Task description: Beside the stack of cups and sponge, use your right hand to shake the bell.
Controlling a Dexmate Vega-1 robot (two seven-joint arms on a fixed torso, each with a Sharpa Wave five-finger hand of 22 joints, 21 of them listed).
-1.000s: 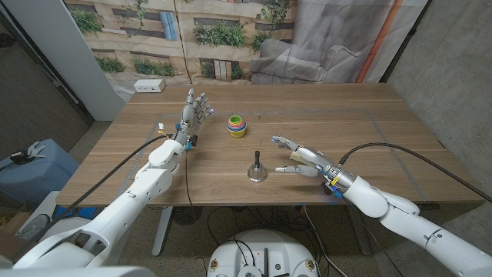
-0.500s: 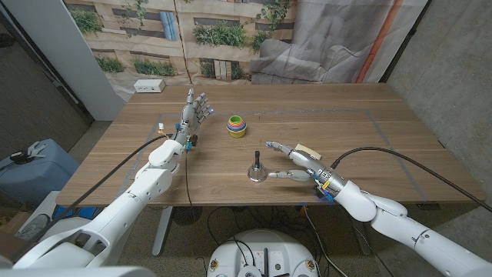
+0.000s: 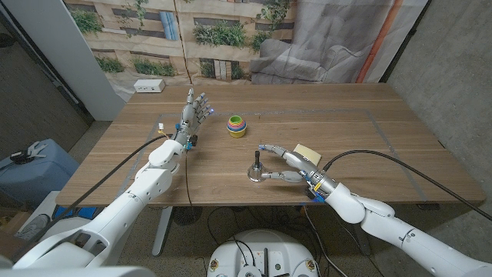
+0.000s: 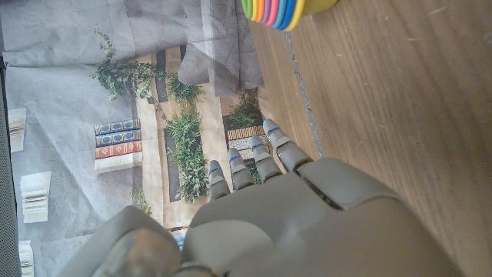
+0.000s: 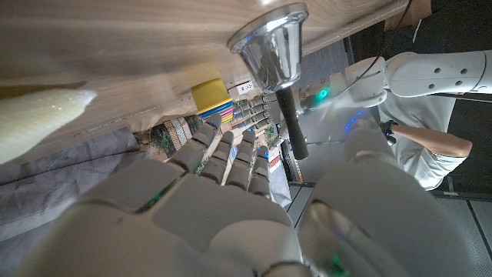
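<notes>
Even, soft light — sharp frames

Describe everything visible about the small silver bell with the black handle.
The small silver bell has a shiny flared metal body and a slim black handle. It stands upright, mouth down, on the wooden table, in front of the stack of cups. The right hand brackets it with spread fingers; no grip shows.

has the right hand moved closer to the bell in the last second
Yes. In the head view the right hand has slid left across the table toward the bell, which stands where it did; its open fingers now flank the bell.
</notes>
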